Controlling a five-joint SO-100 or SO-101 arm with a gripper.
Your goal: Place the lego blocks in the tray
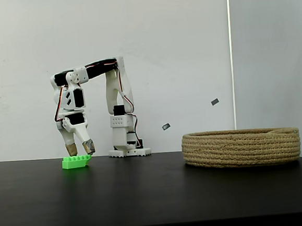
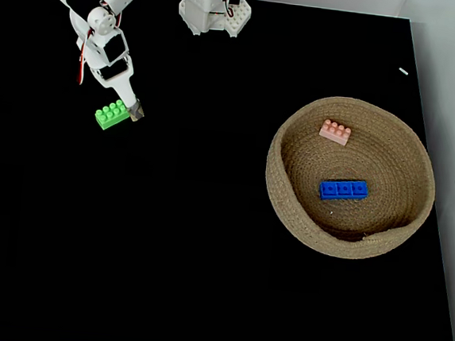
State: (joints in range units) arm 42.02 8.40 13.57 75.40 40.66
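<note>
A bright green lego block (image 1: 76, 162) (image 2: 110, 115) lies on the black table at the left. My gripper (image 1: 80, 149) (image 2: 122, 107) points down right over it, open, its fingertips spread at about the height of the block's top; whether they touch it I cannot tell. The tray (image 1: 241, 147) (image 2: 288, 208), a round basket of coiled tan rope, stands on the right. Inside it lie a blue lego block (image 2: 343, 189) and a smaller pale pink one (image 2: 335, 131), both flat on the tray's floor.
The arm's white base (image 1: 127, 146) (image 2: 214, 10) stands at the back of the table, behind the gripper. The table's right edge (image 2: 437, 237) runs close to the tray. A white wall (image 1: 187, 47) rises behind the table.
</note>
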